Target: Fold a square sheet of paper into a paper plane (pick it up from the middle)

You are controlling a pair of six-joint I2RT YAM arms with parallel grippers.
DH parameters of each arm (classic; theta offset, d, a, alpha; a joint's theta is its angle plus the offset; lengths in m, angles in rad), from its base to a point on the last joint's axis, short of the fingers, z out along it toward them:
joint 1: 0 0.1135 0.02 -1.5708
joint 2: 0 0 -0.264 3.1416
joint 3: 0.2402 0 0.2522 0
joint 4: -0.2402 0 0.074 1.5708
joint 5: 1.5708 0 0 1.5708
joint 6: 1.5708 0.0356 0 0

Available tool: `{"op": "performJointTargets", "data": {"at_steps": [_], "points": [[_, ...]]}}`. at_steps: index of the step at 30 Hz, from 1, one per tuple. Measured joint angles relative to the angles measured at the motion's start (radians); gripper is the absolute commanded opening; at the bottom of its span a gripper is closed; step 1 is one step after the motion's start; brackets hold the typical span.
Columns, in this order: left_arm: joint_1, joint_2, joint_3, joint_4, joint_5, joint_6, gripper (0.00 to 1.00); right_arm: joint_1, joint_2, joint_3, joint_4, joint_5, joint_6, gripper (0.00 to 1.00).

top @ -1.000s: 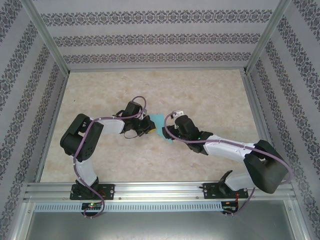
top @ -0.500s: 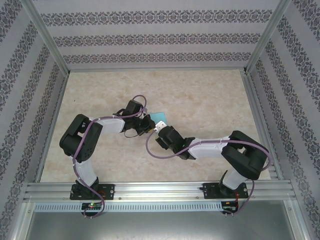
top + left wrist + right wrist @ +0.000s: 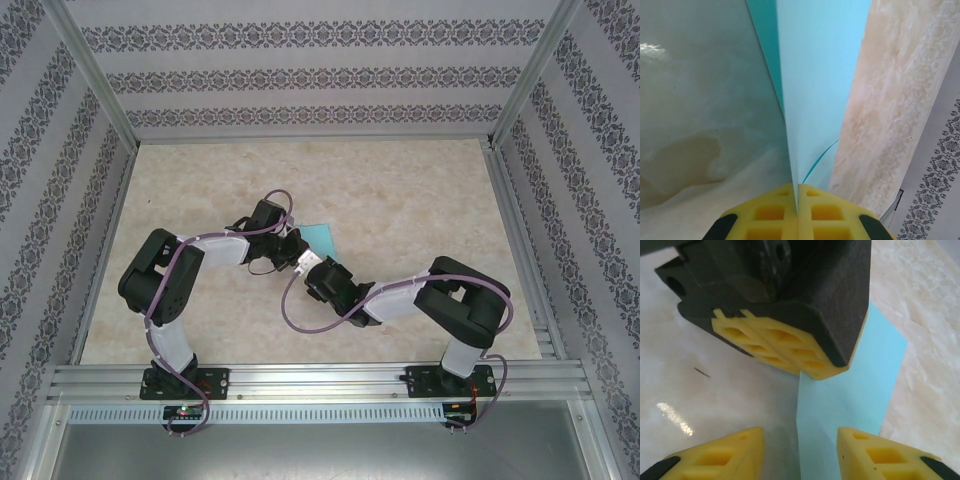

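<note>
I see two robot arms on a pale, stone-look table (image 3: 420, 190). Both reach in toward the middle and their claws almost meet there.

The left claw (image 3: 797, 189) is squeezed tight. Its two yellow pads (image 3: 772, 212) press flat together with no gap, and the turquoise paper (image 3: 820, 75) is pinched between them. From the claw's own camera, the paper runs straight out from the pads as a long folded piece. It has a sharp crease down its length, and a darker flap shows on its left side.

From above, the paper (image 3: 319, 237) is a small blue-green shape at the tip of the left arm, near the middle of the table. I cannot tell from there how much of it rests on the table.

The right claw (image 3: 800, 432) is not squeezing anything. Its two yellow fingers (image 3: 725, 452) stand apart, and the near end of the paper (image 3: 855, 390) sits in the gap. Neither finger touches it. Right in front of that camera is the left claw (image 3: 785, 347), black with yellow pads, holding the other end of the paper.

A purple cable (image 3: 292, 312) loops off the right arm. Walls (image 3: 300, 75) with grey flower stripes stand around the table, and a metal rail (image 3: 320, 378) runs along the near edge, where both arms are bolted down.
</note>
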Motion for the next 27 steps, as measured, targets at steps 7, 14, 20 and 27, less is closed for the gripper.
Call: {"op": "performJointTargets", "data": {"at_steps": [7,14,20,27], "points": [[0.0,-0.002,0.003,-0.008,0.0,0.0,0.05,-0.001,0.046,-0.001,0.066,0.045,-0.029,0.3],[0.0,-0.005,0.006,-0.019,0.0,0.0,0.05,-0.007,0.059,-0.018,0.101,0.067,-0.037,0.22],[0.0,-0.005,0.008,-0.022,0.0,-0.004,0.14,-0.008,0.066,-0.023,0.12,0.07,-0.042,0.1],[0.005,-0.016,0.014,-0.046,-0.01,-0.019,0.46,-0.013,0.071,-0.026,0.122,0.046,-0.036,0.02]]}}
